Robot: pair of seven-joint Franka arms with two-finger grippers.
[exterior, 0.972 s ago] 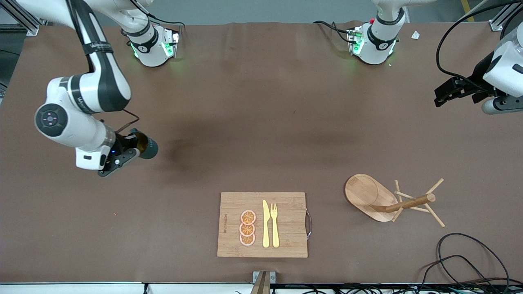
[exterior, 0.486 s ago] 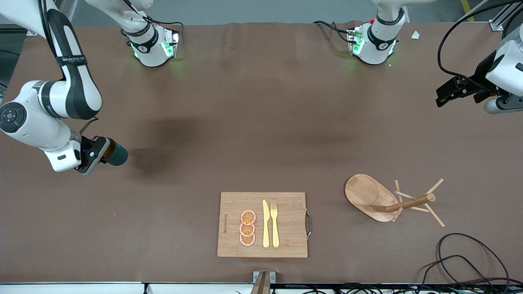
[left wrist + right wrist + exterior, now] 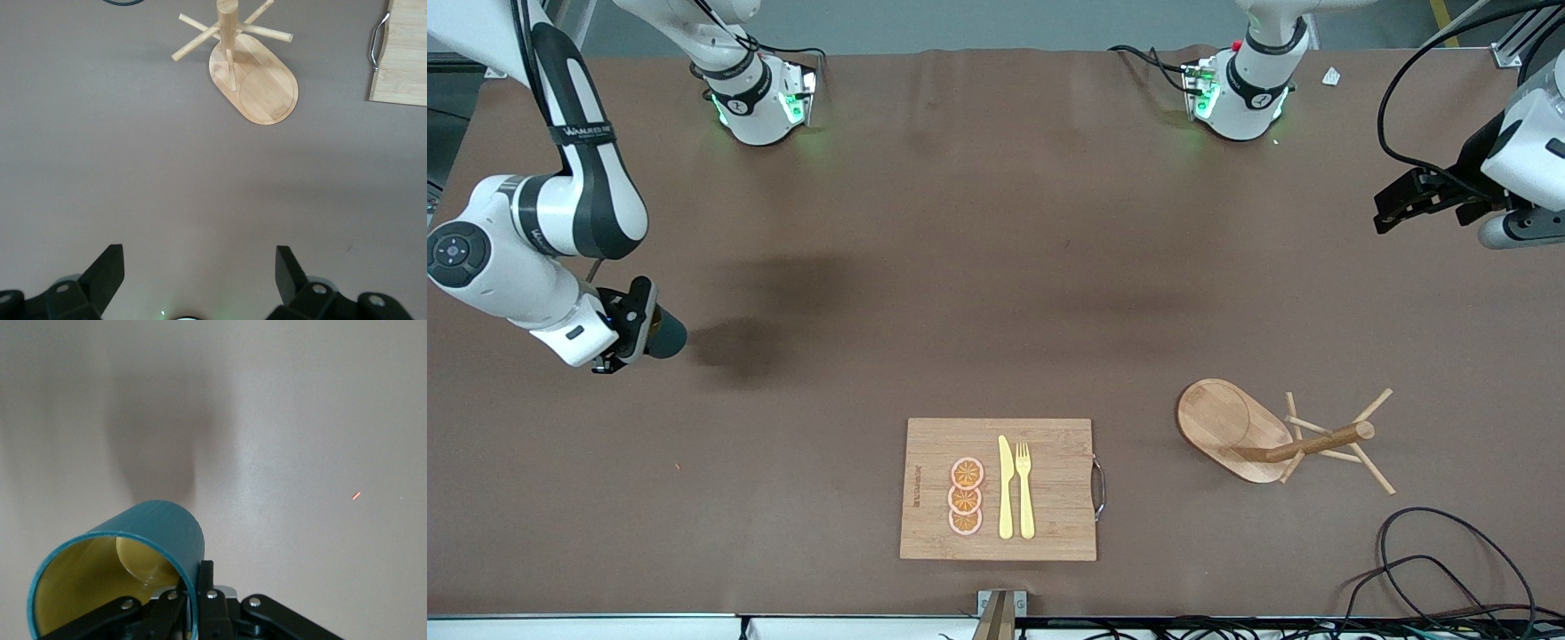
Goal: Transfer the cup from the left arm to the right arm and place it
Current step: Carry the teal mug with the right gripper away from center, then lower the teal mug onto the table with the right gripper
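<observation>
The teal cup (image 3: 665,336) with a yellow inside is held upright by my right gripper (image 3: 640,329), over the brown table near the right arm's end. In the right wrist view the cup (image 3: 133,560) shows its open mouth, and my right gripper (image 3: 197,600) is shut on its rim, one finger inside and one outside. My left gripper (image 3: 1392,206) is open and empty, up over the left arm's end of the table; its fingers (image 3: 107,273) stand wide apart in the left wrist view.
A wooden cutting board (image 3: 998,489) with orange slices, a yellow knife and fork lies near the front edge. A wooden mug tree (image 3: 1280,436) stands toward the left arm's end; it also shows in the left wrist view (image 3: 253,80). Black cables (image 3: 1440,569) lie at the front corner.
My right gripper has carried the cup toward the right arm's end of the table and lower. The left arm has barely moved.
</observation>
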